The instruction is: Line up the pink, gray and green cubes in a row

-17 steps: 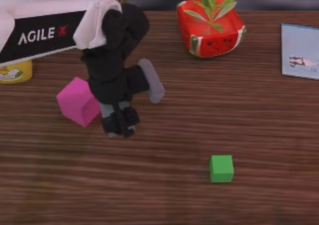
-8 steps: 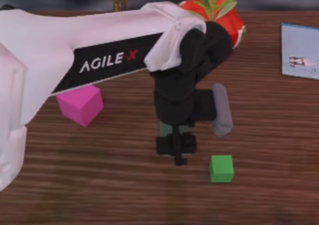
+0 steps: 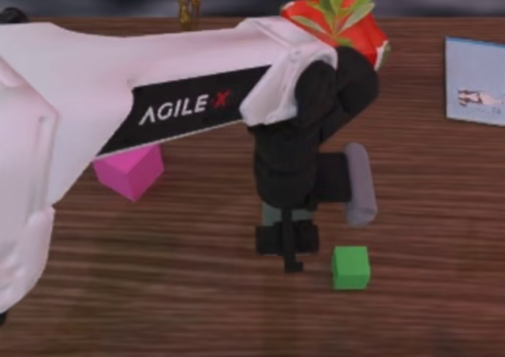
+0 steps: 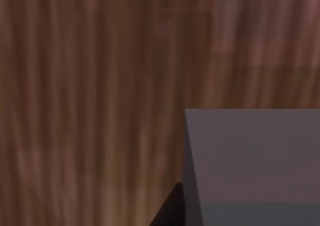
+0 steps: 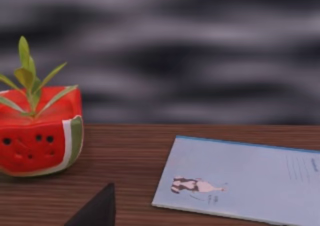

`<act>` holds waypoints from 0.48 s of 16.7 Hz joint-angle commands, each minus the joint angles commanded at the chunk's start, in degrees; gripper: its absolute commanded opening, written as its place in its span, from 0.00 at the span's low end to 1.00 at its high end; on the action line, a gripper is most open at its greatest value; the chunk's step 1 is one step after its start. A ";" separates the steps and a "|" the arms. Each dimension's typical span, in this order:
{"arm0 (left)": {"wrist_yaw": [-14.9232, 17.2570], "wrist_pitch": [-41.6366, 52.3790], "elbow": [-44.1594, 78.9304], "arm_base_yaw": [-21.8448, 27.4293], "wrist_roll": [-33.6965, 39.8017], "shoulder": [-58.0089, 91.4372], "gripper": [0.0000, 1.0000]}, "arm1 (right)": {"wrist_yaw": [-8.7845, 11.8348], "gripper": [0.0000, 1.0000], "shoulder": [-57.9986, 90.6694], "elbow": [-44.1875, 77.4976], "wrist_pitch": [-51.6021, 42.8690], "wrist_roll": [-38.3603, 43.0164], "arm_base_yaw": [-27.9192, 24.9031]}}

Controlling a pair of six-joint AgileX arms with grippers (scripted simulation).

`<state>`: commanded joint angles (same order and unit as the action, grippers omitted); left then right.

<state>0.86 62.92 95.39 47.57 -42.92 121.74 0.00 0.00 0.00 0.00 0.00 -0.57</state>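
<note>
Gray cube (image 4: 252, 158) rides in our left gripper (image 3: 289, 248), fingers clamped on it, now carried right from beside the pink cube (image 3: 130, 170) to just left of the green cube (image 3: 350, 267); placing comes next.

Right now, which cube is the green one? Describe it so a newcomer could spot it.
On the wooden table, look just right of the left gripper. The green cube sits there alone, bright and clearly smaller than the pink cube far to the left.
</note>
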 joint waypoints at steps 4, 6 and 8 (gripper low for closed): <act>0.07 -8.32 -4.88 0.21 0.13 3.22 0.00 | 0.00 1.00 0.00 0.00 0.00 0.00 0.00; 0.07 -10.70 -6.41 0.36 0.10 4.34 0.00 | 0.00 1.00 0.00 0.00 0.00 0.00 0.00; 0.06 -10.97 -6.59 0.39 0.09 4.50 0.00 | 0.00 1.00 0.00 0.00 0.00 0.00 0.00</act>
<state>0.92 51.96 88.81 47.95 -42.83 126.24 0.00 0.00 0.00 0.00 0.00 -0.57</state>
